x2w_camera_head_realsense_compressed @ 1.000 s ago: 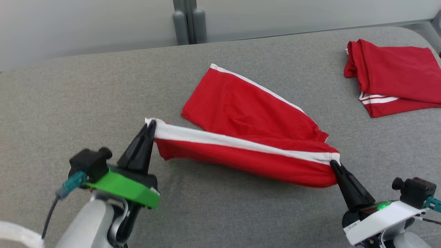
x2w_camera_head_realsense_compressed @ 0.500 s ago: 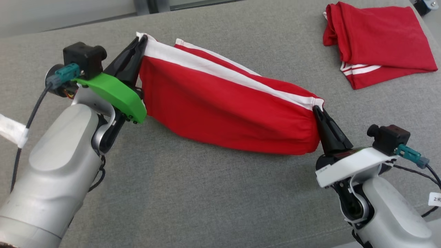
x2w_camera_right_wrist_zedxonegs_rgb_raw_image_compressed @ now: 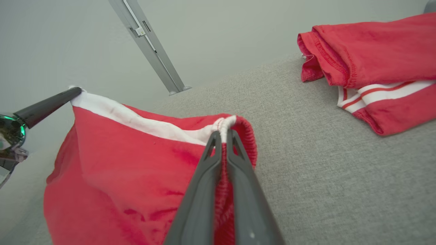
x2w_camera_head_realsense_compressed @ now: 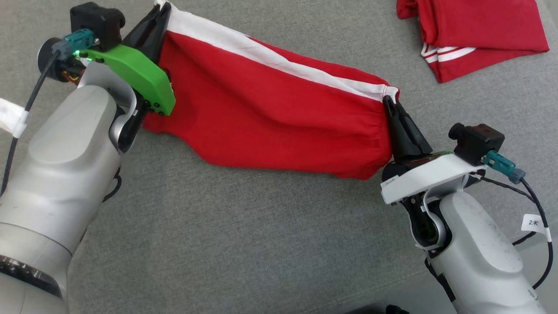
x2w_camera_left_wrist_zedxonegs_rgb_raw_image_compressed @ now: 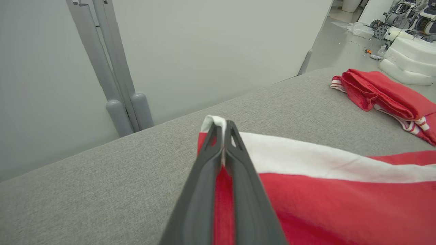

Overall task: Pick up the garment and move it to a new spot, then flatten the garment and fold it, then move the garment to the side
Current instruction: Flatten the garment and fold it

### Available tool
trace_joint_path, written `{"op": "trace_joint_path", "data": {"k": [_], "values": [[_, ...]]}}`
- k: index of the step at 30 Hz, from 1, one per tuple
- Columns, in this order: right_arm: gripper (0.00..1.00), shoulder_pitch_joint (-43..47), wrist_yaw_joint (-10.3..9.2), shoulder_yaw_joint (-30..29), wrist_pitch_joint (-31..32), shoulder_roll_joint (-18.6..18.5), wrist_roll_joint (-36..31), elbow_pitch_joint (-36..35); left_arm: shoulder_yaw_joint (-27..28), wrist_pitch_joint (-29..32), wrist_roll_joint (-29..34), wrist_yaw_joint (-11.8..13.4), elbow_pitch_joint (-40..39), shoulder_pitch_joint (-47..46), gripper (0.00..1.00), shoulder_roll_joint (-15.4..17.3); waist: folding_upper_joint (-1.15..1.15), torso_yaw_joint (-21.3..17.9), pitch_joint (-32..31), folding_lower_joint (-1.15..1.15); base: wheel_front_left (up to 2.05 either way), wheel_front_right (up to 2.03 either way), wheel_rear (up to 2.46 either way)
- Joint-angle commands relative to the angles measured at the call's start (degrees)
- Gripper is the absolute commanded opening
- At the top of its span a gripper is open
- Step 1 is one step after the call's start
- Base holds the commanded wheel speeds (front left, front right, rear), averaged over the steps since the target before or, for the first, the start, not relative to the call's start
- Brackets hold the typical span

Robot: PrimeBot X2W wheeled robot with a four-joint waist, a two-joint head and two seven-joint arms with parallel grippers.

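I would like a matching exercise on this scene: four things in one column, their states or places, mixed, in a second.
1 left tool
2 right tool
3 held garment
4 folded garment

A lies on the grey surface
B shut on the held garment, white mount
C stretched between both tools
D shut on the held garment, green mount

Pairs: 1-D, 2-B, 3-C, 4-A

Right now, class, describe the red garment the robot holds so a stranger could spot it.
On the wide grey fabric surface, the red white-striped garment stretches between the left gripper and right gripper. The other red garment lies folded, untouched, at the far right.
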Motion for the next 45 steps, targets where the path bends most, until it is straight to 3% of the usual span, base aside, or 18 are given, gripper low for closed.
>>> {"op": "trace_joint_path", "data": {"k": [1, 6, 7, 8, 9, 17, 23, 29, 38, 45], "values": [[0.00, -0.86, -0.03, -0.33, -0.15, 0.37, -0.73, -0.26, -1.17, -0.53, -0.29, 0.04, 0.71, -1.62, 0.00, -0.08, 0.00, -1.21, 1.73, 0.00, 0.00, 0.00, 0.00], [0.00, -1.35, -0.02, -0.29, -0.15, 1.50, -1.68, -0.21, -4.25, -1.13, -1.35, 0.04, 3.17, -3.95, 0.00, -0.18, 0.00, -2.37, 2.47, 0.00, 0.00, 0.00, 0.00], [0.07, -1.30, -0.02, -0.50, -0.15, 1.68, -1.93, -0.30, -4.86, -1.19, -1.27, 0.04, 3.45, -4.38, 0.38, -0.16, 0.00, -2.52, 2.45, 0.00, 0.00, 0.00, 0.00], [0.48, -1.27, -0.02, -0.62, -0.15, 1.76, -2.19, -0.44, -5.12, -1.35, -1.38, 0.04, 3.52, -4.56, 0.96, -0.17, 0.00, -2.61, 2.39, 0.00, 0.00, 0.00, 0.00], [1.00, -1.04, -0.02, -0.74, -0.15, 1.90, -2.38, -0.53, -5.48, -1.45, -1.82, 0.04, 3.69, -4.55, 1.00, -0.26, 0.00, -2.65, 2.21, 0.00, 0.00, 0.00, 0.00], [1.00, 4.11, -0.02, -4.56, -0.16, 1.29, -7.47, -5.82, -4.31, -1.52, -3.57, 0.04, -0.18, -3.82, 1.00, 1.46, 0.00, -1.18, -0.45, 0.00, 0.00, 0.00, 0.00], [1.00, 11.44, -0.02, -8.11, -0.15, 2.30, -12.19, -13.33, -3.85, -1.53, -4.48, 0.04, -4.21, -2.29, 1.00, 6.13, 0.00, -0.67, -2.70, 0.00, 0.00, 0.00, 0.00], [1.00, 17.48, -0.02, -9.01, -0.15, 3.69, -16.01, -18.28, -7.74, -1.05, -7.10, 0.04, -7.12, -1.06, 1.00, 10.62, 0.00, -1.20, -4.05, 0.00, 0.00, 0.00, 0.00], [1.00, 18.26, -0.03, -7.64, -0.16, 4.90, -17.08, -19.18, -18.16, 9.94, -15.62, 0.04, -13.31, 0.47, 1.00, 17.15, 0.00, -3.79, -4.41, 0.00, 0.00, 0.00, 0.00], [1.00, 17.34, -0.02, -6.85, -0.15, 5.12, -16.50, -18.79, -21.61, 17.80, -19.32, 0.04, -13.23, 1.29, 1.00, 19.90, 0.00, -5.77, -3.54, 0.00, 0.00, 0.00, 0.00]]}}
